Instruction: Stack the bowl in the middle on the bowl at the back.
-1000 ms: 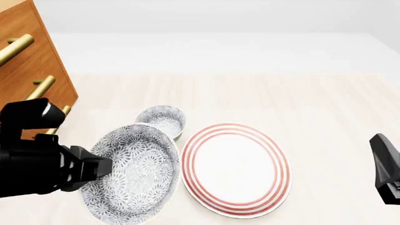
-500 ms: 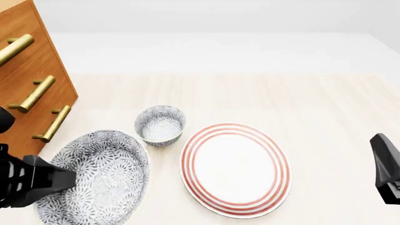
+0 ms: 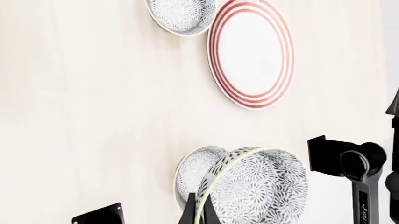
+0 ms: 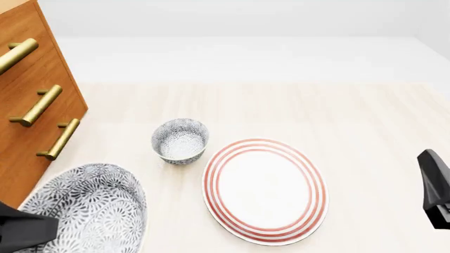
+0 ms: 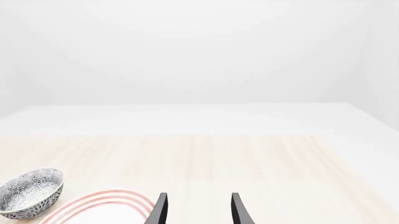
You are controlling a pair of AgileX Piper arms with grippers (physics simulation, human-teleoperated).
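Note:
The back bowl, small and grey-patterned, stands upright on the table left of the striped plate; it also appears as the back bowl in the left wrist view. My left gripper is shut on the rim of a like-patterned bowl, held tilted in the air at the near left, well apart from the back bowl. Behind the held bowl, another patterned bowl rests on the table, out of the front view. My right gripper is open and empty at the far right.
A red-striped white plate lies beside the back bowl. A wooden drawer cabinet with brass handles stands along the left edge. Black arm hardware shows near the held bowl in the left wrist view.
My left gripper has carried the patterned bowl toward the near left corner, away from the back bowl. The right arm, the plate and the back bowl have stayed put.

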